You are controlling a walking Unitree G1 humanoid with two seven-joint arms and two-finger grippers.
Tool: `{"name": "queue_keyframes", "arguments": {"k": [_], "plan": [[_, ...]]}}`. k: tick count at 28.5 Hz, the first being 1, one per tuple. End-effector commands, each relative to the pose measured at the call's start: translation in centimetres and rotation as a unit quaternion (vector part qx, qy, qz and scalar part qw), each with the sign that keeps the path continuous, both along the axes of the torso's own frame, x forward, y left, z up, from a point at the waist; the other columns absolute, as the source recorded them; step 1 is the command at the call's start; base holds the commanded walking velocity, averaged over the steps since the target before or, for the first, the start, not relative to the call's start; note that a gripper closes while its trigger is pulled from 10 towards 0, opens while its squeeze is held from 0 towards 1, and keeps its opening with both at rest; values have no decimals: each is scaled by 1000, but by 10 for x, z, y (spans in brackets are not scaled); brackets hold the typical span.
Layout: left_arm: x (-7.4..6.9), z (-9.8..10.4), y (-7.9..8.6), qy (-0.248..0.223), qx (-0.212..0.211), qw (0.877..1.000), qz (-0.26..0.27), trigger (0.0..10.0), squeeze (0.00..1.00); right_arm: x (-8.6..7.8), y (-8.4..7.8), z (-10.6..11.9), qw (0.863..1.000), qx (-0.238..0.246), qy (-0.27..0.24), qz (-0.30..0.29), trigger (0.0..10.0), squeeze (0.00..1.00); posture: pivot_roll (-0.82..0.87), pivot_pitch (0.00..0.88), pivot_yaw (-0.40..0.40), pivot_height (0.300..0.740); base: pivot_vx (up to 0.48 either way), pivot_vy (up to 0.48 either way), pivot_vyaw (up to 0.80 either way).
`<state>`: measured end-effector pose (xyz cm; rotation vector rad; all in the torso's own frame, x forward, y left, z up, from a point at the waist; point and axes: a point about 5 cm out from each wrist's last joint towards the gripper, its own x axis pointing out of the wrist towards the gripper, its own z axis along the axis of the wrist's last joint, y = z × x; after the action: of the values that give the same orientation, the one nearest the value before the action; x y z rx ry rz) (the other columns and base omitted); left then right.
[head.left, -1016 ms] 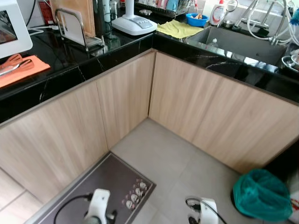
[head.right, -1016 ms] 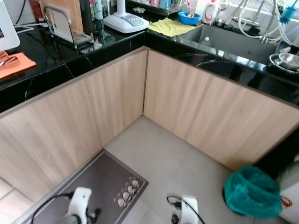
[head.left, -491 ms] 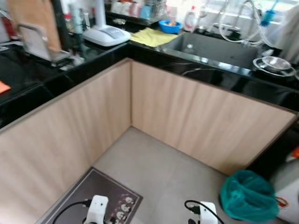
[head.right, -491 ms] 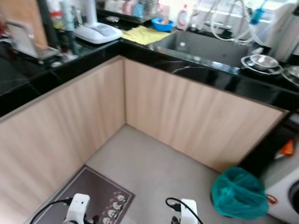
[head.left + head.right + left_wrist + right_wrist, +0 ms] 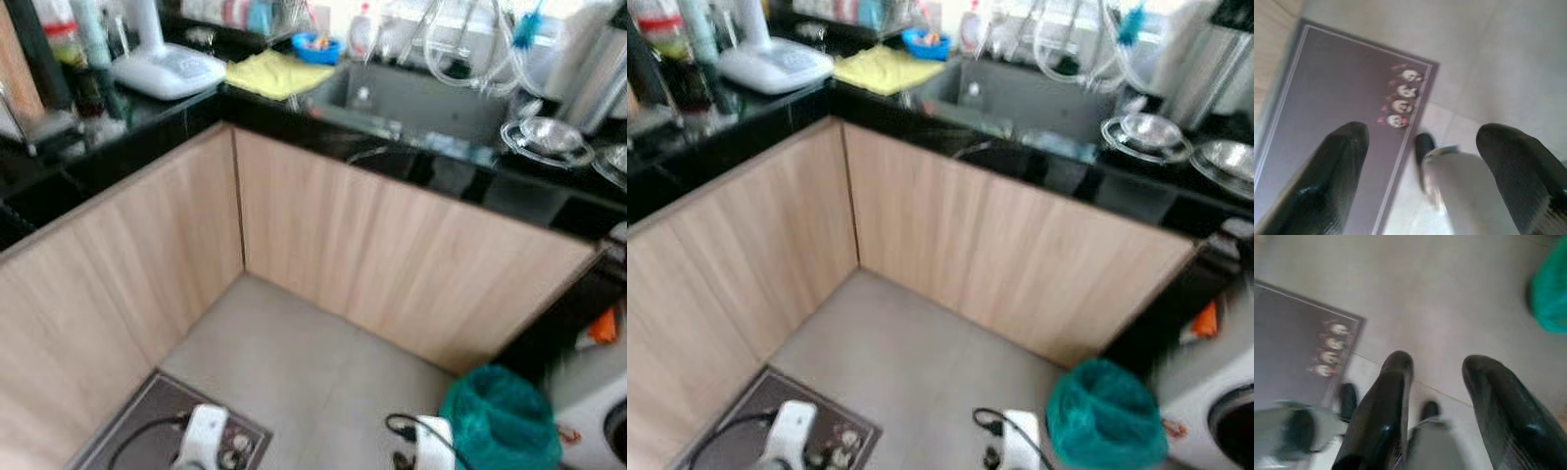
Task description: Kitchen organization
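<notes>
A black L-shaped counter (image 5: 176,127) runs over light wood cabinet fronts (image 5: 392,245). On it I see a white appliance base (image 5: 167,70), a yellow cloth (image 5: 272,73), a blue bowl (image 5: 320,45), a sink (image 5: 421,98) and steel bowls (image 5: 549,137). Both arms hang low over the floor. In the left wrist view my left gripper (image 5: 1422,166) is open above a dark floor mat (image 5: 1342,98). The right wrist view has my right gripper (image 5: 1442,401) open over grey tiles, nothing between its fingers.
A bin lined with a teal bag (image 5: 500,416) stands on the floor at the right, beside a white machine (image 5: 1215,411). The mat (image 5: 147,431) with small printed figures lies at the lower left. Grey tile floor (image 5: 294,352) fills the corner between the cabinets.
The whole picture has swung right as the camera turned: the orange mat and most of the cutting board left the frame, steel bowls and the white machine came in. Both arms still hang as before.
</notes>
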<state>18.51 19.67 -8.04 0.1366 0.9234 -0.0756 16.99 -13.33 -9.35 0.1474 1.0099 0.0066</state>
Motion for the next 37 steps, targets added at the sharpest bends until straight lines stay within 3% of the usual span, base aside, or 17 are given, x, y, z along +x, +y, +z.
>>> {"name": "queue_keyframes", "arguments": {"k": [1, 37], "plan": [[2, -1, -13, 4, -9, 1000, -14, 10000, 0, -6, -15, -3, 1000, -19, 11, -11, 10000, 0, 132, 0, -67, 740, 277, 0, 0], [0, -2, -13, 8, -10, 1000, -19, 10000, 0, -5, -15, -2, 1000, -10, 2, -18, 10000, 0, 100, 17, -59, 740, 277, 0, 0]]}}
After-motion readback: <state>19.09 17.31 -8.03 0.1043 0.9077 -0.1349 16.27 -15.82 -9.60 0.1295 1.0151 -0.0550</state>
